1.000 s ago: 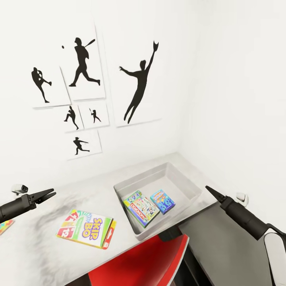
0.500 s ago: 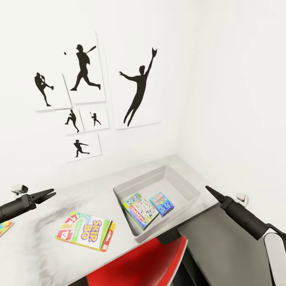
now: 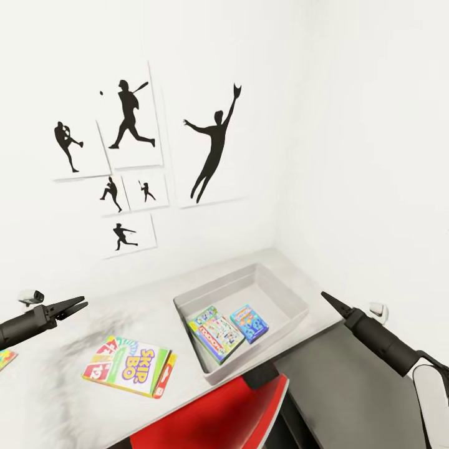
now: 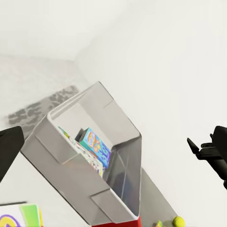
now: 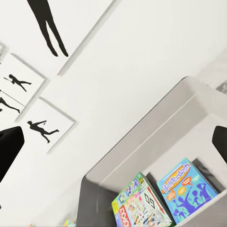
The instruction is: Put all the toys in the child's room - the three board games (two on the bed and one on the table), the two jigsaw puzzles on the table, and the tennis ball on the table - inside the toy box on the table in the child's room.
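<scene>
Nearest the robot, the red-and-white swivel chair (image 3: 215, 415) is tucked under the counter's front edge, below the toy box. The left claw (image 3: 80, 304) hangs above the counter's left part, its fingers wide open and holding nothing. The right claw (image 3: 327, 298) hangs off the toy box's right end, above the lower dark grey section (image 3: 349, 399); in the head view its fingers look drawn together to a point, while its own wrist view shows two dark tips far apart, so I cannot tell how it stands.

On the pale grey counter (image 3: 68, 399), the Skip-Bo box (image 3: 129, 365) lies flat near the front edge, left of the toy box and apart from it. At the far left edge of the counter a sliver of a mosaic jigsaw puzzle (image 3: 5, 358) shows.

The toy box (image 3: 284, 284) sits toward the counter's right back corner, at an angle. Inside it, the Monopoly box (image 3: 216, 333) and the small blue box (image 3: 249, 323) lie side by side.

The left wrist view catches the tennis ball (image 4: 178, 221), beyond the toy box (image 4: 124, 125).

On the white wall behind hang black baseball-player pictures (image 3: 212, 144).
</scene>
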`<state>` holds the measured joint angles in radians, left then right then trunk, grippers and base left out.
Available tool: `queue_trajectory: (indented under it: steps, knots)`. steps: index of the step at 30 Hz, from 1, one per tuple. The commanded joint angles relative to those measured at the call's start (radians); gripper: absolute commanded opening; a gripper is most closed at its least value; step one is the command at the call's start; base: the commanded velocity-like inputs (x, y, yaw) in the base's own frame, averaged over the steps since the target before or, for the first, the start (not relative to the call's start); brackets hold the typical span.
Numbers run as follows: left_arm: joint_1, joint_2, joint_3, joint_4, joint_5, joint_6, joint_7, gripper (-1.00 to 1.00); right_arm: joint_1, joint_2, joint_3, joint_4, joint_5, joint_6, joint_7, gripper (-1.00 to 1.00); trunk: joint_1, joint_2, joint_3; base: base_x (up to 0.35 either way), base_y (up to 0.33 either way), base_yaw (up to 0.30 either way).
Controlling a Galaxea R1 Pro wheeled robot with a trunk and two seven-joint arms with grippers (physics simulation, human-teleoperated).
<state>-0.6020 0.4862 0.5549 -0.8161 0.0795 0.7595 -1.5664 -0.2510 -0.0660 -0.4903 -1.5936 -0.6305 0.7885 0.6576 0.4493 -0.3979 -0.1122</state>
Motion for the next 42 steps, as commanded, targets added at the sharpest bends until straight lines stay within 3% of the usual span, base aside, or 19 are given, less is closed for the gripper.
queue_trajectory:
  steps: [1, 18, 42]
  knots:
    - [-0.001, 0.000, 0.000, 0.000, -0.001, 0.011, -0.004, 1.00, -0.001, 0.000, 0.001, 0.000, -0.002, 0.006, 0.002, 1.00, 0.001, -0.002, -0.001, -0.006, -0.003, 0.000]
    - [-0.001, -0.001, -0.001, 0.000, -0.002, 0.011, -0.004, 1.00, -0.001, 0.000, 0.012, 0.000, -0.003, -0.015, 0.002, 1.00, 0.001, -0.002, 0.026, -0.117, 0.030, 0.000]
    - [-0.001, -0.003, -0.002, 0.000, -0.003, 0.011, -0.004, 1.00, -0.001, 0.000, 0.030, 0.000, -0.002, -0.016, -0.001, 1.00, 0.001, -0.002, 0.027, -0.029, 0.000, 0.000]
